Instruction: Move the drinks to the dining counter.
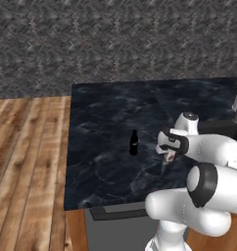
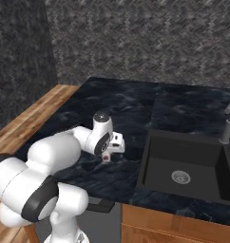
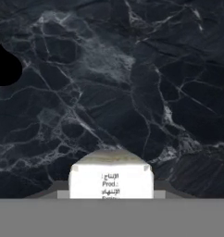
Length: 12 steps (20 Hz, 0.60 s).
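Gripper (image 1: 169, 156) is clamped on the white carton (image 3: 111, 178), holding it just above the dining counter (image 1: 106, 147); the dark bottle (image 1: 133, 142) stands upright on the slab nearby.

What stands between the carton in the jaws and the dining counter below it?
Nothing visible. The gripper holds the carton directly over bare black marble of the dining counter. The bottle stands upright off to one side, apart from the carton.

Two base views: behind arm, left and right, looking forward-down; both share broad black marble-look dining counter (image 1: 106, 142) (image 2: 131, 102). Hand view: close above same slab (image 3: 132, 83), facing down.
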Motion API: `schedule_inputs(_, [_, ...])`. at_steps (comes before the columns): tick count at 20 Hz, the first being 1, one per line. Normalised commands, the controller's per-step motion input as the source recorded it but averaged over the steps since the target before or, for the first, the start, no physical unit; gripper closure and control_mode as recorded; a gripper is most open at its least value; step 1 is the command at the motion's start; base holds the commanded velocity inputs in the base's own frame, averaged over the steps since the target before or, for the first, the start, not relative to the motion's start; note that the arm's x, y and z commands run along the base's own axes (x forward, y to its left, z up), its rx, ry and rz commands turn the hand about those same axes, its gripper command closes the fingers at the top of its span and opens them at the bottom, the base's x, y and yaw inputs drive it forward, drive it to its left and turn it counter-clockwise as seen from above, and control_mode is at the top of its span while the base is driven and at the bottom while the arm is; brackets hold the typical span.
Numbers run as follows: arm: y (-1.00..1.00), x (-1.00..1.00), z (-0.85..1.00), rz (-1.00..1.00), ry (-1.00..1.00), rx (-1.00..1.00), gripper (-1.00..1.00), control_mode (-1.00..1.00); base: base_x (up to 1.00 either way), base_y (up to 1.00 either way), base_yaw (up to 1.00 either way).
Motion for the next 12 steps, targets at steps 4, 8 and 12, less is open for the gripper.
schedule_inputs(4, [0.0, 0.14, -0.2, 0.0, 0.0, 0.0, 1.0, -1.0, 0.0, 0.0, 0.0])
schedule_inputs(8, [-0.01, 0.13, -0.17, 0.0, 0.0, 0.0, 1.0, -1.0, 0.0, 0.0, 0.0])
schedule_inputs(12, [0.0, 0.09, -0.19, 0.0, 0.0, 0.0, 1.0, -1.0, 0.0, 0.0, 0.0])
